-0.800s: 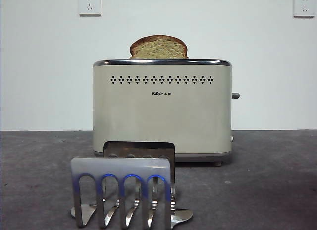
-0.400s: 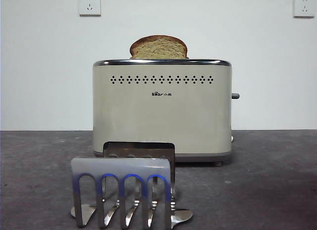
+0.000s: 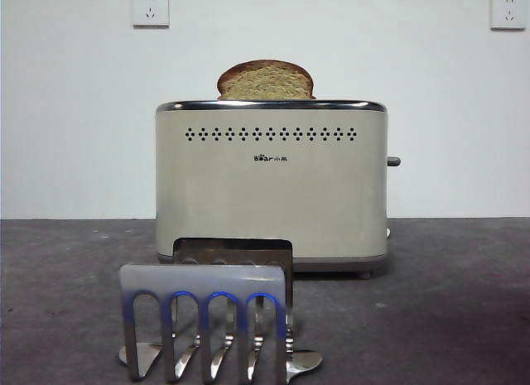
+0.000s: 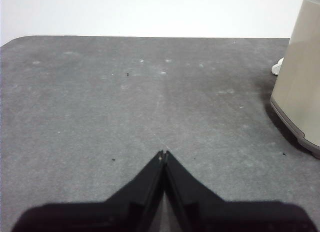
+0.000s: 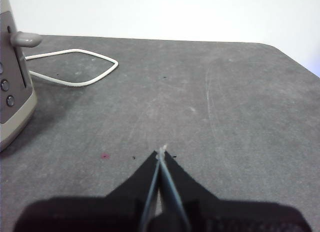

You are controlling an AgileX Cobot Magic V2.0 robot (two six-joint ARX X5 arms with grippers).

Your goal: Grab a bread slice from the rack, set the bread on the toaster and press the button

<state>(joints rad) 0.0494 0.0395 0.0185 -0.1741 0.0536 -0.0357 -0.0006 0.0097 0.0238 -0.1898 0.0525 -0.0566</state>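
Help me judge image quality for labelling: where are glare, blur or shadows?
Front view: the rack sits near, softly blurred, with bluish glints; the toaster is sharp. Left wrist view: the toaster casts a dark shadow on the table. Right wrist view: even light, faint shadow.

Lab test bench: bare white wall with two sockets, grey matted table, lone toaster and rack staged.

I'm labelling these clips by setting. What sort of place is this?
Probably a lab test bench, not a home kitchen: a bare white wall with wall sockets, a dark grey table, and only a toaster and steel rack set out.
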